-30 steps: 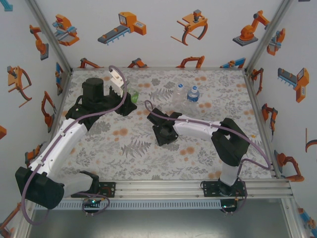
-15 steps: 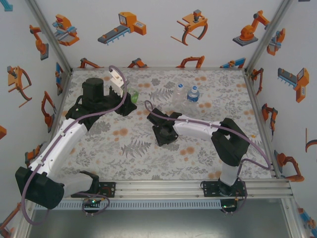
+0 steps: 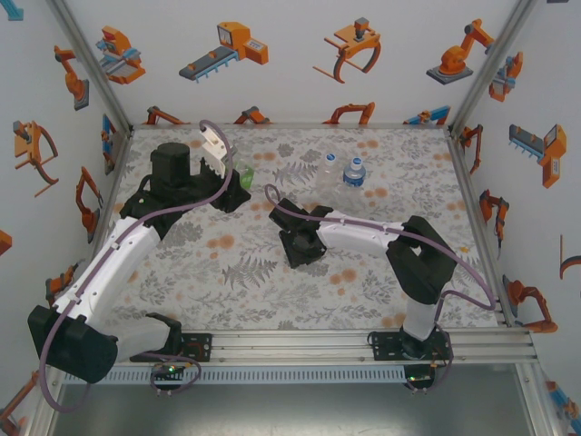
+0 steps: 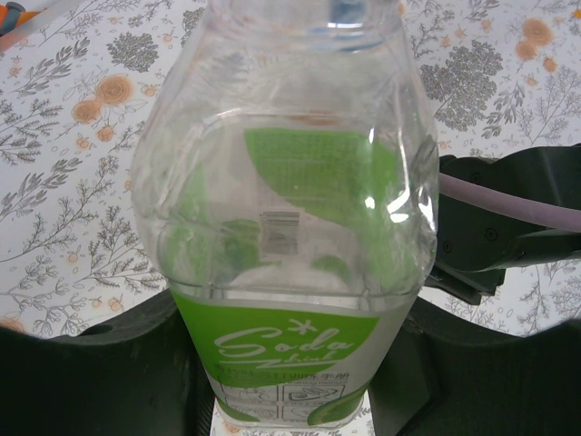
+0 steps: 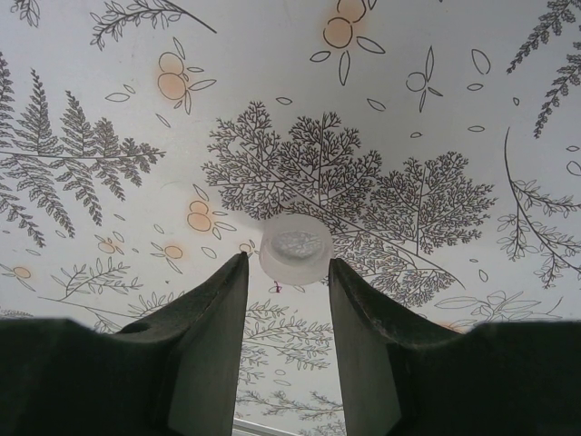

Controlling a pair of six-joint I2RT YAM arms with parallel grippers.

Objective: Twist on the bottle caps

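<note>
**Right claw** (image 5: 289, 265): jaws partly closed; they pinch nothing.
**Cap** (image 5: 295, 247): between its tips, dead ahead, round face showing.
**Tabletop** (image 5: 436, 109): bare print all round that claw, so you have room to lift.
**Left claw** (image 3: 229, 188): clamped on the green bottle (image 4: 286, 227), whose long axis runs out past the tips. It lies left of and beyond your right claw.
**Plain bottle** (image 3: 329, 166), **labelled bottle** (image 3: 355, 173): upright, farther off, right of the green bottle.
</note>
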